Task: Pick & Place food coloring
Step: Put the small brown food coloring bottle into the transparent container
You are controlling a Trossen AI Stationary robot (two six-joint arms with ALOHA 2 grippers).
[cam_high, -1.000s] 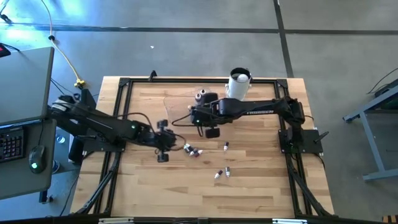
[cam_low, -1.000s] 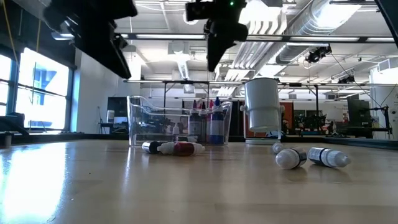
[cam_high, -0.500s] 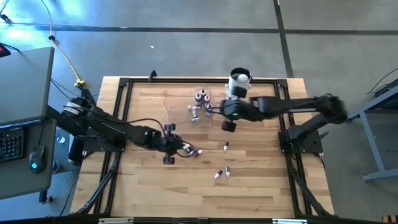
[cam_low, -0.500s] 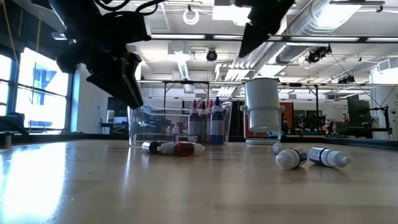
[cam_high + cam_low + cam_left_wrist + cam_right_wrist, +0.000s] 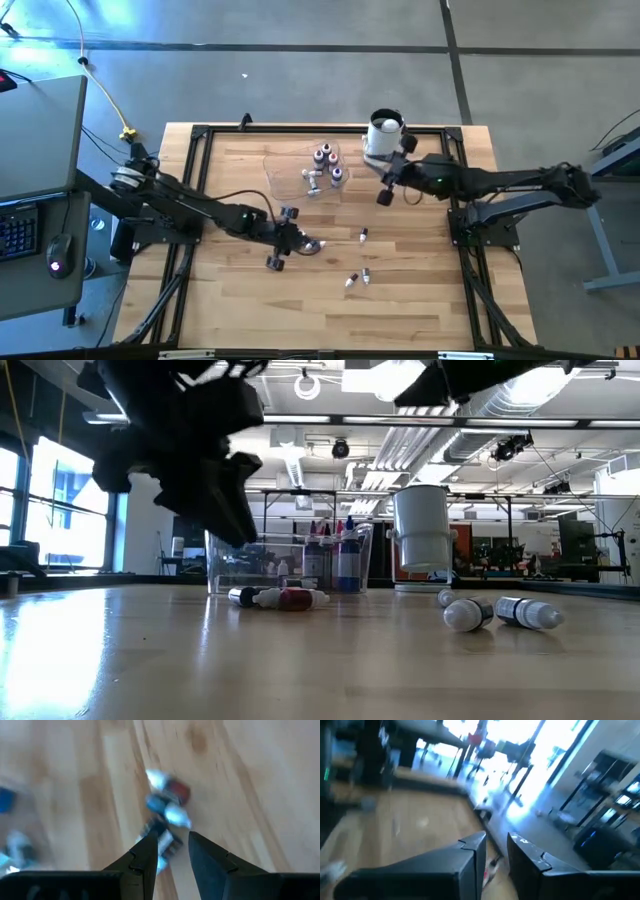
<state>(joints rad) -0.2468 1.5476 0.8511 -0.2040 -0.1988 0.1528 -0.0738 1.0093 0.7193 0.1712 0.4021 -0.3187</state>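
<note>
Right end effector (image 5: 384, 197) withdrew; six loose bottles (image 5: 365, 277) remain.

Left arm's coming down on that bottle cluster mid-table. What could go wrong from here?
1. The left gripper hangs over bottles lying bunched together; its fingers may pinch two or knock one rolling.
2. The clear bin stands close behind; a nudged bottle could roll against it.
3. The right gripper sits near the white container, which it could clip.

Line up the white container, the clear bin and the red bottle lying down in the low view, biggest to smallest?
1. Clear bin
2. White container
3. Red bottle

The bin looks wider, the container taller, so those two are close. The bottle is clearly smallest.
</note>
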